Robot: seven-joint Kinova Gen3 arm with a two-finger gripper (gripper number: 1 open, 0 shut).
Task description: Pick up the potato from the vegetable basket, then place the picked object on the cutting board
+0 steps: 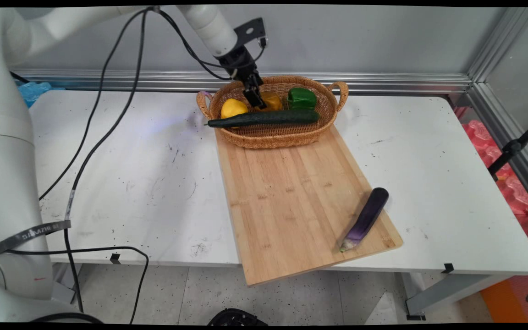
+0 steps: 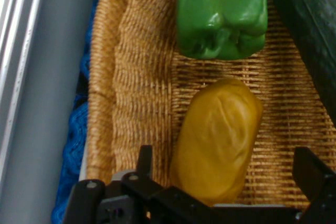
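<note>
Two fingers spread: my end effector [image 1: 255, 98] reaches steeply down into the oval woven wicker basket [image 1: 287, 135].
It straddles the yellow oblong pepper [image 2: 218, 140]; the basket's far wall stands close alongside.

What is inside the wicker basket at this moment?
The oval wicker basket holds a round yellow lemon, a yellow pepper, a green bell pepper and a long dark cucumber. The black gripper partly covers the yellow pepper.
</note>
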